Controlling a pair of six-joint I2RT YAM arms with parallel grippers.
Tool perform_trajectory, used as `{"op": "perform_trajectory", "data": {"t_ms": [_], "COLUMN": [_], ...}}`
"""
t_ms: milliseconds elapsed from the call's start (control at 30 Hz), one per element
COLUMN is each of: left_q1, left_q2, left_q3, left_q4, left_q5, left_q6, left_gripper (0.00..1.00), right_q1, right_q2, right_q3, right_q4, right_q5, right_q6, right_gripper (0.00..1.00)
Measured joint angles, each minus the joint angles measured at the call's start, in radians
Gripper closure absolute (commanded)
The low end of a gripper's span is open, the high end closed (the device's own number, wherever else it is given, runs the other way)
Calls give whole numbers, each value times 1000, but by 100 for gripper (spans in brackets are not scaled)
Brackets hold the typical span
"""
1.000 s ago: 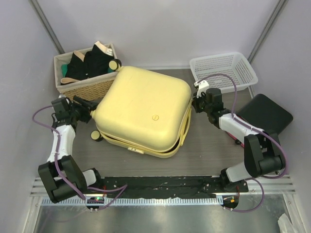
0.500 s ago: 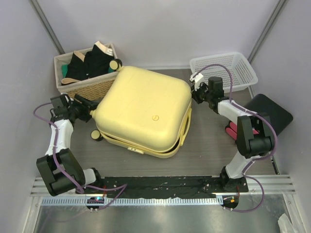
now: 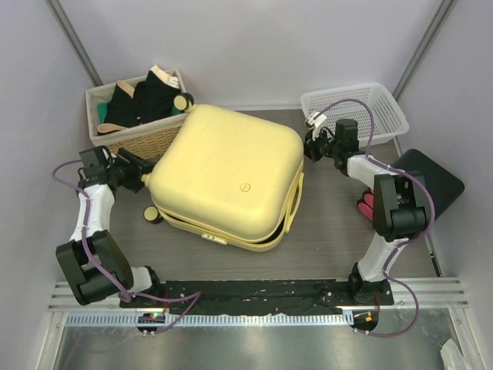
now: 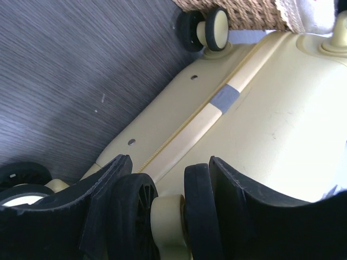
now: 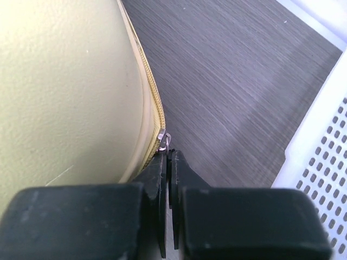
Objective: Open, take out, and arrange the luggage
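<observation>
Right claw [image 5: 167,156] pinches metal zipper pull [image 5: 164,137].

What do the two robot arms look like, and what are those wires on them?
Both the left arm and the right arm have white tube-like links between chunky black joints. A thin purple cable loops loosely along each. The jaws are two flat, matte black blocks.

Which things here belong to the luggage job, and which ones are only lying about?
Job: luggage; its zipper pull, pinched by the right tool; its wheel, gripped by the left tool.
Lying about: wicker basket with dark clothes; white plastic basket; black box.
</observation>
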Motion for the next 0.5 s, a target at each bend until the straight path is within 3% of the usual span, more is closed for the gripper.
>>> {"op": "perform_trajectory", "data": {"t_ms": [300,500], "left_q1": [-33,-35], "left_q2": [111,124], "left_q3": [167,191], "left_q4": [-129,-134], "left_q5": [-95,-133], "left_q6": [74,98], "left_gripper": [100,100], "right_q1": [66,90], "right_q2": [-165,-225], "right_q3": [-185,-243], "right_q4": [33,29], "right_q5": [165,210], "right_q6": [15,1], "right_gripper": [99,99]}}
